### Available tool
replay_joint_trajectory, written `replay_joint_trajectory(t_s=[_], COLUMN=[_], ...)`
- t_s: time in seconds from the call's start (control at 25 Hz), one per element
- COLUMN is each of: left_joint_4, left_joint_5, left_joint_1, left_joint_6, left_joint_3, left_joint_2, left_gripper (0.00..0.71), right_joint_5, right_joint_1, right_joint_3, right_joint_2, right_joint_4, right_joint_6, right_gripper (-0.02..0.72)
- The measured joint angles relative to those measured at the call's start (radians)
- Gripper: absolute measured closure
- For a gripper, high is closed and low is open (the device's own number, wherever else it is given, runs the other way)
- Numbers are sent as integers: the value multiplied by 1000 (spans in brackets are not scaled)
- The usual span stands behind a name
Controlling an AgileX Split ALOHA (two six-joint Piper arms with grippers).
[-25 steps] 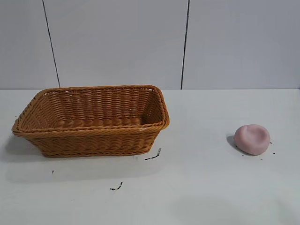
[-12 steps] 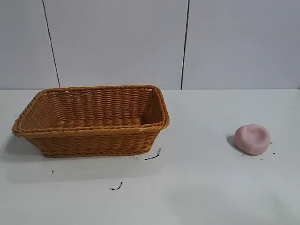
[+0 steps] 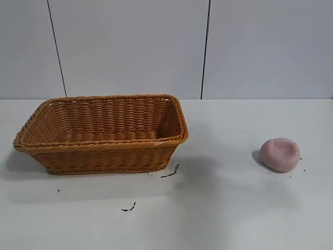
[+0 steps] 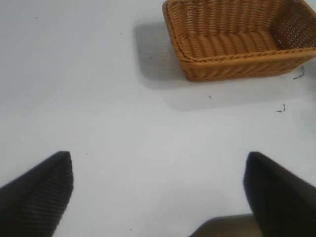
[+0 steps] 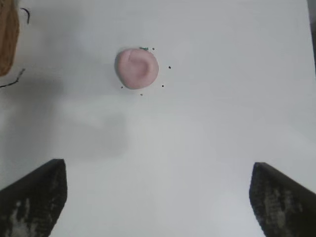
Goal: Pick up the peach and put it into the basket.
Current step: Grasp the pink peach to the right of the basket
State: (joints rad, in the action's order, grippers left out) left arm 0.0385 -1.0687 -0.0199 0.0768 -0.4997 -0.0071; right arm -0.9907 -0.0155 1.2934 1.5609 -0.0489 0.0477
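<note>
The pale-pink peach [image 3: 280, 154] lies on the white table at the right in the exterior view; the right wrist view shows it too [image 5: 137, 68], with its dimple up. The orange-brown wicker basket [image 3: 102, 133] stands at the left, empty; the left wrist view shows it [image 4: 237, 37] and the right wrist view only its corner [image 5: 8, 34]. My right gripper [image 5: 158, 200] is open and empty above the table, some way short of the peach. My left gripper [image 4: 159, 195] is open and empty over bare table, well away from the basket. Neither gripper shows in the exterior view.
Small dark specks and a dark thread [image 3: 170, 173] lie on the table by the basket's near right corner, another bit [image 3: 129, 208] nearer the front. A few specks [image 5: 169, 67] surround the peach. A grey panelled wall [image 3: 208, 47] stands behind the table.
A faint shadow has spread over the table between the basket and the peach. The peach and basket have not moved.
</note>
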Motion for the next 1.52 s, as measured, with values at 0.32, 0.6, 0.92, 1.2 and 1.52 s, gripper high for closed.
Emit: replay_joint_trajectory(t_s=[0.32, 0.6, 0.92, 1.2, 1.52], left_joint_4=[0, 0, 0, 0, 0], left_joint_5=[0, 0, 0, 0, 0], left_joint_1=[0, 0, 0, 0, 0], left_joint_6=[0, 0, 0, 0, 0], left_joint_3=[0, 0, 0, 0, 0], left_joint_2=[0, 0, 0, 0, 0], left_gripper=[18, 18, 18, 18, 18], right_joint_5=[-10, 79, 182, 229, 242], right_joint_1=[-42, -61, -61, -61, -61], right_joint_3=[65, 66, 69, 69, 69], right_joint_2=[185, 252, 416, 563, 572], right_joint_4=[11, 38, 35, 21, 16], right_joint_6=[12, -2, -5, -5, -6], right_gripper=[14, 14, 14, 14, 527])
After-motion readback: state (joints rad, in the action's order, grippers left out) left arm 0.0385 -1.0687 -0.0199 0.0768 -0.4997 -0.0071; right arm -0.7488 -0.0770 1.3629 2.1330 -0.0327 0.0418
